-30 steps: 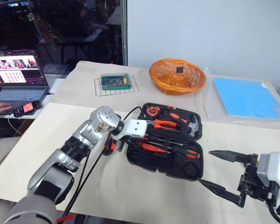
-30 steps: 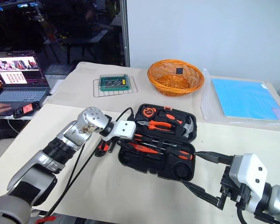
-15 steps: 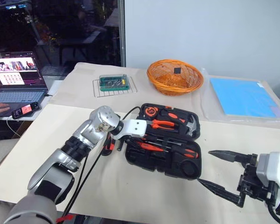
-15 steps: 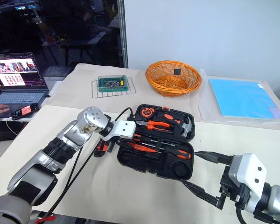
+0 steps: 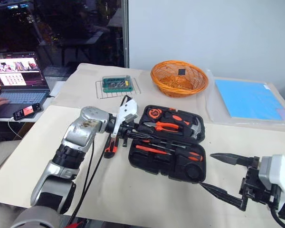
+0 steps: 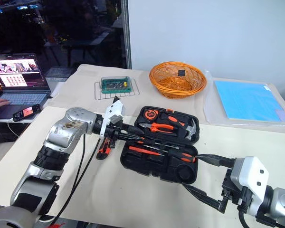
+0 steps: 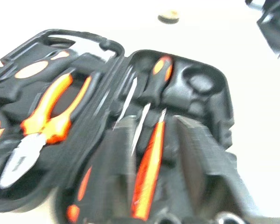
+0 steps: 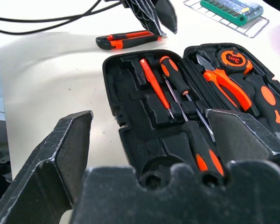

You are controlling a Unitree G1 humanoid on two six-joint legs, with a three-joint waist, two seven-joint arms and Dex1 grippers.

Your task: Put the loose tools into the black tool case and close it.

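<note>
Black tool case (image 5: 167,156) open mid-table; utility knife (image 5: 111,146) beside left edge.

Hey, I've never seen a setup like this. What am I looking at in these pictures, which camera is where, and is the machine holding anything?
This is a humanoid robot with two arms, each ending in a two-fingered gripper. Two pictures come from cameras in its head, looking down at the table. The other two come from cameras on its wrists.

An open black tool case lies there with screwdrivers, pliers and a hammer inside. An orange-and-black utility knife lies loose beside it. Behind are a wicker basket and a laptop.

The left gripper hovers at the case's edge. The right gripper is open near its corner. Neither appears to hold anything.
</note>
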